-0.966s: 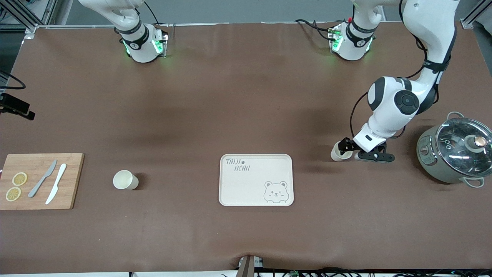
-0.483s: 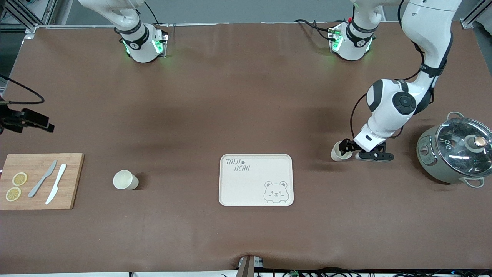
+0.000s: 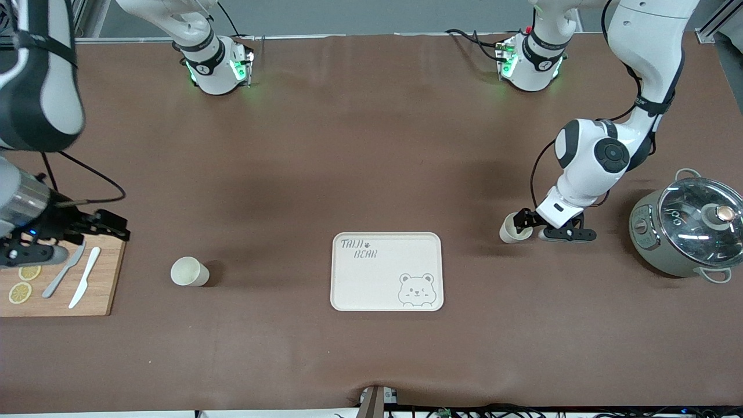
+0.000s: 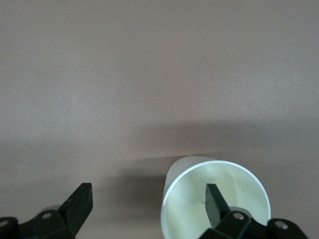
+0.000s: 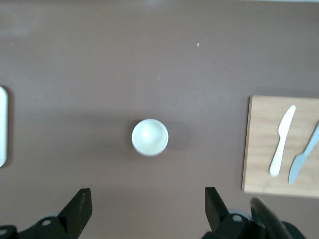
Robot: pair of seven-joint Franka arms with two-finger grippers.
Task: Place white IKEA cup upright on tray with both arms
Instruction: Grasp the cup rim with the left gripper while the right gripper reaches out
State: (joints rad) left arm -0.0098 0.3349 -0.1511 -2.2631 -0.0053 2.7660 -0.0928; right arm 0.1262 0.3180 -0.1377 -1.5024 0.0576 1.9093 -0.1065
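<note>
A white cup (image 3: 511, 230) stands on the brown table between the tray and the pot. My left gripper (image 3: 524, 223) is low at it and open. In the left wrist view my left gripper (image 4: 148, 200) has one finger (image 4: 215, 200) inside the cup (image 4: 199, 174) and the other outside, with the cup's wall between them. A second white cup (image 3: 189, 271) stands upright between the cutting board and the cream bear tray (image 3: 386, 271). My right gripper (image 3: 113, 227) is open and empty over the cutting board's corner. The right wrist view (image 5: 147, 200) shows that cup (image 5: 149, 137) below.
A wooden cutting board (image 3: 104, 290) with two knives (image 3: 75, 276) and lemon slices (image 3: 20, 292) lies at the right arm's end. A grey pot with a glass lid (image 3: 688, 232) stands at the left arm's end, close to the left arm.
My right arm has swung in from the table's edge to over the cutting board. The left arm and its cup have barely moved.
</note>
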